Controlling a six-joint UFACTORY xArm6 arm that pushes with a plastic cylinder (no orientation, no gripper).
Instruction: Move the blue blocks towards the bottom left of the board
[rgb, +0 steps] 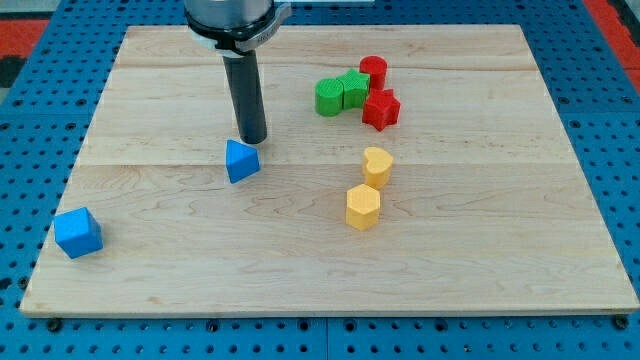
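pale wooden board (480, 260) on a blue studded mat, lit evenly. no claw here to report as wide, narrow or holding: only a dark rod (246, 95) ending in my tip (253, 140), set just above and to the right of the blue wedge-shaped block (241, 160), about touching its upper edge. other blue block, a cube (78, 232), already down near the board's bottom-left corner, well apart from the wedge. green blocks (340, 94) and red blocks (377, 94) clustered toward the view's top right, two yellow blocks (370, 187) near the middle right, all clear of the route. judging by looks: small, light, stiff plastic, likely to slide easily on smooth wood and to spin if pushed off centre. no gripping possible, so best contact at the wedge's upper-right side, in line with its middle, pushing down and left. slanted faces may let the rod slip past, so a slow push seems wise.
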